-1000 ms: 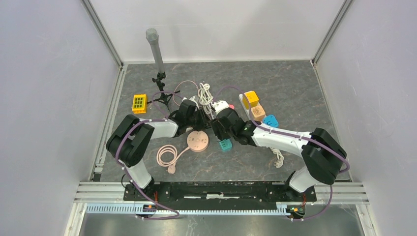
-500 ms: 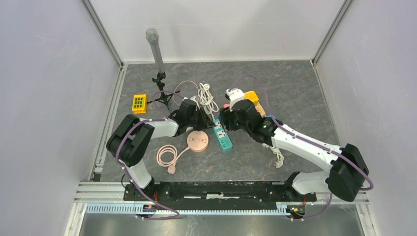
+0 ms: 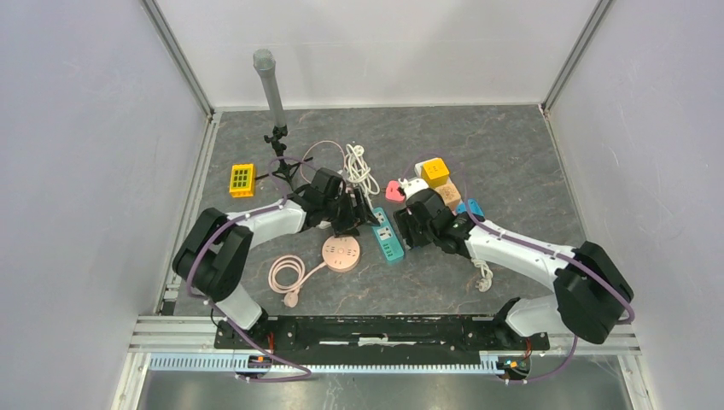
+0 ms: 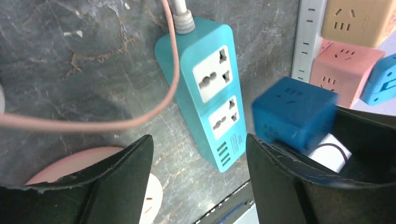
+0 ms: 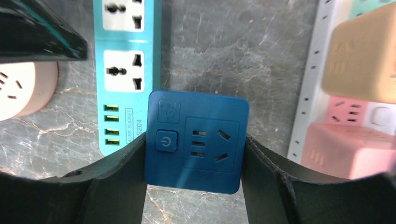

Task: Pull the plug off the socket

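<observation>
The socket is a teal power strip (image 3: 387,237) lying flat on the table, and both of its outlets (image 4: 212,77) show empty. The plug is a dark blue cube adapter (image 5: 196,140) with a power button. My right gripper (image 5: 194,161) is shut on the cube's two sides and holds it just right of the strip's USB end (image 5: 117,126). My left gripper (image 4: 198,147) stands open just above the strip's far, cord end, with nothing between its fingers. The blue cube (image 4: 294,112) appears blurred at the right of the left wrist view.
A round pink socket (image 3: 341,250) with a coiled pink cord (image 3: 286,275) lies left of the strip. A white cable bundle (image 3: 359,166), yellow (image 3: 434,171) and tan (image 3: 448,195) cubes, and a white strip (image 5: 308,93) crowd the back right. A small tripod (image 3: 282,145) and yellow block (image 3: 242,179) stand back left.
My left gripper has opened and let go of the teal strip. The right arm lifted the blue cube off the strip, swung back right, then came down beside the strip.
</observation>
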{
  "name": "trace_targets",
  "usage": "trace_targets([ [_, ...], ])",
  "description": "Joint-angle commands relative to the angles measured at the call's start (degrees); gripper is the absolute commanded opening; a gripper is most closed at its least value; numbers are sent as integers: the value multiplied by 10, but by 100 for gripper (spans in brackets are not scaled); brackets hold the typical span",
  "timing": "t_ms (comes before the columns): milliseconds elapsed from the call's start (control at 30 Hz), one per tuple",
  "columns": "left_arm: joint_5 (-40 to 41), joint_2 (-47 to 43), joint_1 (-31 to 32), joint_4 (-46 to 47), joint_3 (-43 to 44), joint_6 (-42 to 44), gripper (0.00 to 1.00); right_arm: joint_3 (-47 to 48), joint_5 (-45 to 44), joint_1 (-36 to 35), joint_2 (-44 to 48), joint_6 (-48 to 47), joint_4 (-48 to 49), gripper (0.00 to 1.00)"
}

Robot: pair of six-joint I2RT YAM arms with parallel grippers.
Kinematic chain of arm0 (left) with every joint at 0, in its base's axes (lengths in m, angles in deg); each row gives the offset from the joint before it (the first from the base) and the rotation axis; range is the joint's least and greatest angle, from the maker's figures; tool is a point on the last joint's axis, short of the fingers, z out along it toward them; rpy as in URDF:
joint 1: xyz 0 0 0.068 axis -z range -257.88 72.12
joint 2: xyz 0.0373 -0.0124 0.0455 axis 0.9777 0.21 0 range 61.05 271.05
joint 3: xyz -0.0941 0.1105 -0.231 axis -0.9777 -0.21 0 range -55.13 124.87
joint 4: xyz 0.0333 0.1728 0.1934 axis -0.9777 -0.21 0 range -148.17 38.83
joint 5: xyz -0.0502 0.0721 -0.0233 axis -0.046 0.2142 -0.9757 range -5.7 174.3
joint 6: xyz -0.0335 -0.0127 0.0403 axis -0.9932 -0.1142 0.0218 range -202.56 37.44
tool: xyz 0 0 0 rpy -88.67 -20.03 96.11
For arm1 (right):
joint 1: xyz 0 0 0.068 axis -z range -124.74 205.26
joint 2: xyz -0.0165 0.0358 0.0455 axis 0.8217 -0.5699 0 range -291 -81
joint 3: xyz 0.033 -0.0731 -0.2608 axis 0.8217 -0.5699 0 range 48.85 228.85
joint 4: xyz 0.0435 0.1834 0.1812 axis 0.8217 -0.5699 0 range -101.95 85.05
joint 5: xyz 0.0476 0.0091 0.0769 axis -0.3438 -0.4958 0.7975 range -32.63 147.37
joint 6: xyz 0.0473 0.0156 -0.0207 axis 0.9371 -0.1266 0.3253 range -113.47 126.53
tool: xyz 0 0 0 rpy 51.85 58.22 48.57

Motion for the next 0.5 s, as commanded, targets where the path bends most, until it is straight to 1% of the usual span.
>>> trace_targets([
  [0, -16, -48, 2, -68, 33, 18, 80, -10, 51, 2, -25, -1, 38, 0],
  [33, -18, -57, 2, -68, 31, 17, 80, -11, 63, 2, -30, -1, 42, 0],
  [100, -23, -74, 2, -68, 30, 14, 82, -12, 80, 1, -37, -1, 46, 5],
  [133, -24, -82, 2, -69, 29, 14, 82, -12, 88, 2, -38, -3, 50, 13],
  [200, -20, -96, 2, -75, 30, 15, 84, -11, 89, 2, -37, 0, 51, 32],
  [267, -15, -107, 2, -85, 31, 17, 85, -5, 66, 2, -35, 4, 41, 54],
  [300, -13, -113, 2, -88, 31, 19, 85, -1, 51, 2, -34, 4, 33, 61],
  [367, -8, -122, 2, -97, 32, 23, 86, 7, 25, 2, -28, 2, 19, 70],
  [467, 0, -135, 2, -107, 33, 35, 87, 17, -8, 4, -7, -2, 8, 80],
])
